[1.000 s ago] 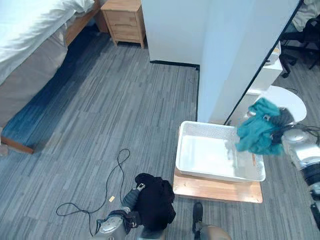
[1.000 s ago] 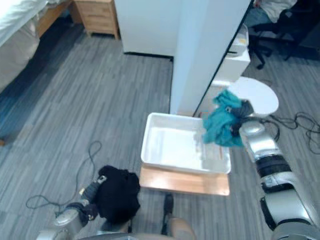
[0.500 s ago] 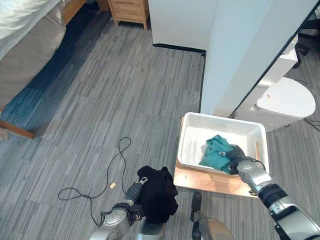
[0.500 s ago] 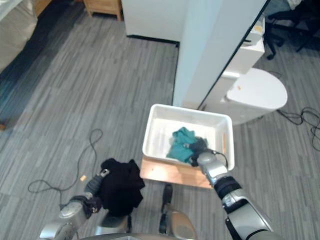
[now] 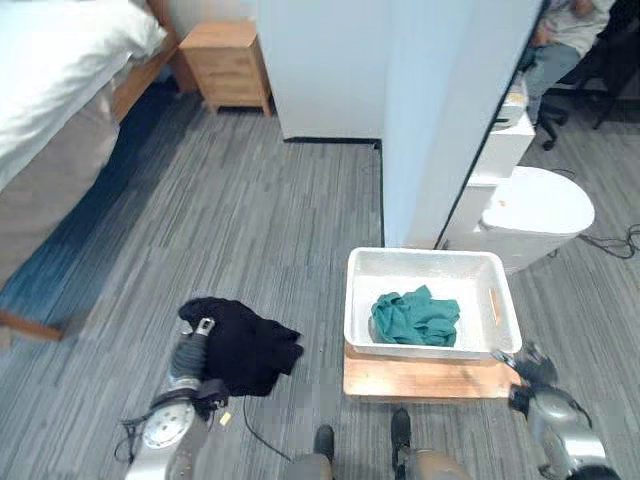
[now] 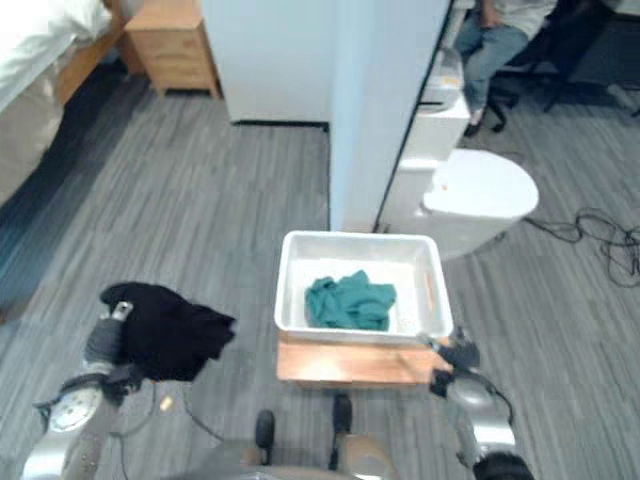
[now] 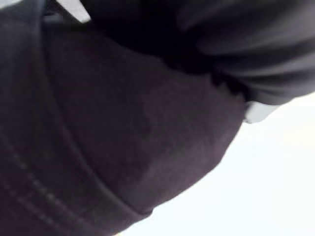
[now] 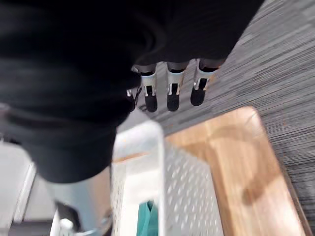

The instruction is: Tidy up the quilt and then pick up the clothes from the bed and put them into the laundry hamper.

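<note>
**Teal garment in the hamper, black one in my left hand**

Left eye view: teal garment (image 5: 416,317) lies crumpled inside the white hamper (image 5: 361,290), which sits on a wooden board (image 5: 425,378) on the grey floor (image 5: 250,220). My left hand (image 5: 190,356) is low at my left, with the black garment (image 5: 243,343) bunched on it and hanging off toward the hamper, clear of it. My right hand (image 5: 527,366) sits just off the hamper's near right corner. Bed (image 5: 45,90) at far left, wooden nightstand (image 5: 226,62) beside it.

Right eye view: same layout; a seated person (image 6: 495,45) at the top, beyond a white partition (image 6: 375,100).

Left wrist view: dark cloth (image 7: 113,132) up against the lens; I cannot tell how the fingers sit.

Right wrist view: fingers (image 8: 170,93) straight and side by side, gripping nothing, above the hamper rim and board.
</note>
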Controlling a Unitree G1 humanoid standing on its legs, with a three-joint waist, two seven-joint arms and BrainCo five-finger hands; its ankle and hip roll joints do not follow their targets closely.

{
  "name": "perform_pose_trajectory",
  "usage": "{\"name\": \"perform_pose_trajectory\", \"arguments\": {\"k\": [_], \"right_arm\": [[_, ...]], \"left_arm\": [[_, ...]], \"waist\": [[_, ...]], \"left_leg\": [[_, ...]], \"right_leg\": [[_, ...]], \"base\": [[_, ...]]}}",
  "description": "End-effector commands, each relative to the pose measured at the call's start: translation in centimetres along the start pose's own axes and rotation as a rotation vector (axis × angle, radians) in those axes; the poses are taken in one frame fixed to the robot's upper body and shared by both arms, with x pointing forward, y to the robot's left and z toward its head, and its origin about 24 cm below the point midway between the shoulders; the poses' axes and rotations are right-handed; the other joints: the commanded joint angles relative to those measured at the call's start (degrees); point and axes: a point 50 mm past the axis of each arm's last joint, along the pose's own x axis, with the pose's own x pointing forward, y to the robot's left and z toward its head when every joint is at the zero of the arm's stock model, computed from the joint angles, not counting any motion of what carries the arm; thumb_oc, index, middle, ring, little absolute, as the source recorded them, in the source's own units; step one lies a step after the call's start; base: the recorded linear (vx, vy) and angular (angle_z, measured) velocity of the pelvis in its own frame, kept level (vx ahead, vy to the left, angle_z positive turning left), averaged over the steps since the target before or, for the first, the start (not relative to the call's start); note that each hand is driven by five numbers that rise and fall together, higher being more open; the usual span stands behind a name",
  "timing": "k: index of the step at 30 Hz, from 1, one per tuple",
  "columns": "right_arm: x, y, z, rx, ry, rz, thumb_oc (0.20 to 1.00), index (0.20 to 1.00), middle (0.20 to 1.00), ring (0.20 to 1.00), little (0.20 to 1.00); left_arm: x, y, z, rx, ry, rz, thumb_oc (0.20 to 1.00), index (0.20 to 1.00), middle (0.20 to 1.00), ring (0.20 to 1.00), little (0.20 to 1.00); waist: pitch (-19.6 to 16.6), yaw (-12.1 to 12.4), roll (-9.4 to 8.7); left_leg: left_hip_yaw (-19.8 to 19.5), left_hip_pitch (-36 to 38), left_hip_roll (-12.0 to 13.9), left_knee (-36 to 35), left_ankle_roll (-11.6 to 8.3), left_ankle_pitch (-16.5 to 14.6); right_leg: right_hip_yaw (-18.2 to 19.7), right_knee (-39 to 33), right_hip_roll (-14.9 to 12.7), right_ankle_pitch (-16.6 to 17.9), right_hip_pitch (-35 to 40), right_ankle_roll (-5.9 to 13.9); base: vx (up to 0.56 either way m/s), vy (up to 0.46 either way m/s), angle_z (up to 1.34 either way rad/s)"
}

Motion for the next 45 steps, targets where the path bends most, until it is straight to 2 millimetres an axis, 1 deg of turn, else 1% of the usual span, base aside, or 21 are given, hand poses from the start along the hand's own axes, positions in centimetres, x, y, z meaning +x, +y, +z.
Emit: {"name": "perform_pose_trajectory", "arguments": {"k": [1, 2, 3, 4, 6, 7, 9, 11, 13, 14, 18, 22, 24, 25, 26, 30, 33, 36, 37, 43, 45], "right_arm": [[0.0, -1.3, -3.0, -0.026, 0.091, -0.023, 1.000, 1.000, 1.000, 1.000, 1.000], [-0.6, -2.2, -6.4, -0.063, 0.208, -0.037, 1.000, 1.000, 1.000, 1.000, 1.000], [-0.7, -2.2, -6.7, -0.069, 0.220, -0.038, 1.000, 1.000, 1.000, 1.000, 1.000], [-1.6, -2.9, -10.2, -0.146, 0.330, -0.038, 1.000, 1.000, 1.000, 1.000, 1.000], [-2.8, -3.8, -13.4, -0.243, 0.460, -0.026, 1.000, 1.000, 1.000, 1.000, 1.000], [-4.3, -5.2, -16.3, -0.369, 0.595, -0.010, 1.000, 1.000, 1.000, 1.000, 1.000], [-5.5, -6.2, -18.0, -0.448, 0.683, 0.006, 1.000, 1.000, 1.000, 1.000, 1.000], [-7.6, -7.8, -20.1, -0.528, 0.798, 0.031, 1.000, 1.000, 1.000, 1.000, 1.000], [-7.6, -8.0, -20.1, -0.541, 0.790, 0.033, 1.000, 1.000, 1.000, 1.000, 1.000], [-7.3, -8.3, -19.8, -0.551, 0.768, 0.037, 1.000, 1.000, 1.000, 1.000, 1.000], [-6.1, -8.1, -18.7, -0.573, 0.690, 0.049, 1.000, 1.000, 1.000, 1.000, 1.000], [-4.1, -6.8, -16.3, -0.586, 0.548, 0.077, 1.000, 1.000, 1.000, 1.000, 1.000], [-3.1, -5.8, -15.0, -0.596, 0.481, 0.098, 1.000, 1.000, 1.000, 1.000, 1.000], [-2.9, -5.6, -14.7, -0.600, 0.472, 0.102, 1.000, 1.000, 1.000, 1.000, 1.000], [-2.7, -5.0, -14.4, -0.618, 0.455, 0.115, 1.000, 1.000, 1.000, 1.000, 1.000], [-2.5, -3.9, -14.1, -0.665, 0.429, 0.141, 1.000, 1.000, 1.000, 1.000, 1.000], [-2.8, -3.9, -14.5, -0.693, 0.439, 0.146, 1.000, 1.000, 1.000, 1.000, 1.000], [-3.3, -4.1, -15.1, -0.723, 0.462, 0.151, 1.000, 1.000, 1.000, 1.000, 1.000], [-3.7, -4.3, -15.7, -0.732, 0.482, 0.152, 1.000, 1.000, 1.000, 1.000, 1.000], [-4.9, -4.2, -17.3, -0.722, 0.533, 0.155, 1.000, 1.000, 1.000, 1.000, 1.000], [-5.2, -4.0, -17.6, -0.720, 0.542, 0.159, 1.000, 1.000, 1.000, 1.000, 1.000]], "left_arm": [[1.1, -0.6, 5.4, 0.111, -0.295, -0.084, 0.200, 0.200, 0.200, 0.200, 0.200], [1.8, -0.7, 6.9, 0.145, -0.346, -0.088, 0.200, 0.200, 0.200, 0.200, 0.200], [1.8, -0.7, 7.1, 0.150, -0.351, -0.088, 0.200, 0.200, 0.200, 0.200, 0.200], [2.9, -0.9, 8.8, 0.180, -0.389, -0.088, 0.200, 0.200, 0.200, 0.200, 0.200], [4.1, -1.3, 10.0, 0.194, -0.415, -0.093, 0.200, 0.200, 0.200, 0.200, 0.200], [5.5, -2.2, 10.9, 0.216, -0.422, -0.089, 0.200, 0.200, 0.200, 0.200, 0.200], [6.3, -2.6, 11.1, 0.228, -0.417, -0.072, 0.200, 0.200, 0.200, 0.200, 0.200], [8.0, -3.4, 10.3, 0.310, -0.361, -0.001, 0.200, 0.200, 0.200, 0.200, 0.200], [8.8, -3.5, 9.7, 0.330, -0.331, 0.028, 0.200, 0.200, 0.200, 0.200, 0.200], [9.6, -3.4, 8.9, 0.342, -0.293, 0.053, 0.200, 0.200, 0.200, 0.200, 0.200], [10.7, -3.1, 7.1, 0.388, -0.210, 0.084, 0.200, 0.200, 0.200, 0.200, 0.200], [11.2, -3.5, 4.9, 0.481, -0.123, 0.059, 0.200, 0.200, 0.200, 0.200, 0.200], [11.5, -4.3, 3.5, 0.525, -0.058, 0.010, 0.200, 0.200, 0.200, 0.200, 0.200], [11.4, -4.7, 3.0, 0.548, -0.039, 0.004, 0.263, 0.263, 0.263, 0.263, 0.263], [11.3, -5.2, 2.0, 0.589, -0.002, -0.011, 1.000, 1.000, 1.000, 1.000, 1.000], [10.9, -6.9, 0.4, 0.671, 0.015, -0.028, 1.000, 1.000, 1.000, 1.000, 1.000], [10.8, -7.2, 0.9, 0.631, -0.024, 0.003, 1.000, 1.000, 1.000, 1.000, 1.000], [11.0, -6.7, 2.3, 0.593, -0.077, 0.030, 1.000, 1.000, 1.000, 1.000, 1.000], [11.0, -6.3, 3.7, 0.544, -0.132, 0.050, 1.000, 1.000, 1.000, 1.000, 1.000], [10.2, -5.6, 8.9, 0.344, -0.360, 0.100, 1.000, 1.000, 1.000, 1.000, 1.000], [9.6, -5.4, 9.9, 0.290, -0.406, 0.110, 1.000, 1.000, 1.000, 1.000, 1.000]], "waist": [[-3.9, -2.5, -0.66], [-4.0, -4.2, 0.26], [-4.0, -4.3, 0.33], [-3.9, -6.2, 1.36], [-3.5, -8.0, 2.29], [-3.0, -9.9, 3.18], [-2.5, -11.1, 3.61], [-1.6, -13.6, 4.33], [-1.1, -14.7, 4.60], [-0.7, -15.9, 4.77], [0.5, -17.7, 4.74], [1.6, -19.1, 4.32], [2.4, -19.6, 4.25], [2.7, -19.7, 4.20], [2.7, -19.7, 4.20], [2.5, -19.6, 4.08], [1.6, -19.3, 4.17], [0.7, -18.7, 4.10], [0.2, -18.1, 3.88], [-1.4, -14.8, 3.06], [-2.2, -13.4, 2.83]], "left_leg": [[3.8, -0.8, 2.1, 0.0, -1.26, -2.4], [4.5, -0.5, 2.0, 0.0, -1.26, -2.6], [4.6, -0.4, 2.0, 0.0, -1.27, -2.7], [5.5, -0.1, 2.0, 0.0, -1.40, -2.9], [6.5, 0.1, 1.9, 0.0, -1.53, -3.2], [7.6, 0.3, 2.0, 0.0, -1.68, -3.3], [8.4, 0.5, 2.1, 0.0, -1.81, -3.3], [10.2, 0.7, 2.4, 0.0, -1.88, -3.4], [11.0, 0.3, 2.4, 0.0, -1.89, -3.3], [12.0, -0.3, 2.6, 0.0, -1.89, -3.1], [14.5, -1.5, 3.1, 0.0, -1.94, -2.6], [16.7, -2.0, 3.6, 0.1, -1.95, -1.9], [17.4, -2.5, 3.8, 0.6, -1.95, -1.7], [17.3, -2.4, 3.8, 0.7, -1.92, -1.8], [17.3, -2.6, 3.9, 0.8, -1.94, -1.7], [17.2, -2.6, 4.0, 1.1, -1.98, -1.5], [17.2, -2.0, 4.1, 1.0, -1.98, -1.4], [17.1, -1.5, 4.2, 1.1, -1.99, -1.5], [16.7, -0.9, 4.4, 1.0, -1.99, -1.6], [14.1, 0.4, 4.3, 0.6, -1.77, -2.0], [13.0, 0.3, 4.2, 0.4, -1.76, -2.0]], "right_leg": [[0.7, -0.3, -3.8, -5.1, 1.3, 5.09], [1.8, -0.3, -3.8, -5.1, 1.1, 5.20], [1.9, -0.3, -3.8, -5.1, 1.1, 5.22], [3.2, -0.3, -4.0, -5.0, 0.7, 5.47], [4.5, -0.3, -4.2, -4.8, 0.3, 5.82], [5.9, -0.3, -4.4, -4.5, -0.2, 6.23], [6.7, -0.3, -4.5, -4.3, -0.5, 6.48], [8.4, -0.3, -4.5, -3.9, -1.4, 7.01], [9.0, -0.3, -4.6, -3.6, -2.3, 7.16], [9.5, -0.3, -4.6, -3.2, -3.4, 7.28], [10.3, -0.3, -4.2, -2.7, -5.7, 7.28], [10.6, -0.3, -3.7, -2.2, -6.8, 6.97], [10.6, -0.3, -3.7, -2.1, -7.1, 6.76], [10.3, -0.3, -3.8, -2.3, -6.8, 6.79], [10.4, -0.3, -3.6, -2.2, -6.9, 6.66], [10.0, -0.3, -3.6, -2.3, -6.4, 6.30], [9.7, -0.3, -3.4, -2.7, -5.4, 6.13], [9.2, -0.3, -3.3, -3.1, -4.4, 6.00], [8.6, -0.3, -3.3, -3.5, -3.4, 5.93], [6.2, -0.3, -3.5, -4.8, -0.4, 5.75], [5.5, -0.3, -3.6, -5.0, 0.0, 5.66]], "base": [[0.03, 0.022, -0.15], [0.02, 0.011, -0.17], [0.02, 0.050, -0.18], [0.01, 0.056, -0.21], [0.02, 0.060, -0.33], [0.02, 0.041, -0.38], [0.03, 0.023, -0.53], [0.06, 0.018, -0.63], [-0.02, 0.028, -0.63], [-0.07, 0.026, -0.75], [-0.06, 0.004, -0.55], [0.00, -0.010, -0.26], [-0.02, 0.018, -0.10], [-0.01, 0.010, -0.09], [0.00, 0.015, -0.09], [0.02, 0.011, 0.00], [0.08, 0.033, 0.05], [0.06, 0.004, 0.02], [0.03, -0.006, 0.01], [0.02, 0.001, 0.16], [-0.01, 0.020, 0.29]]}}
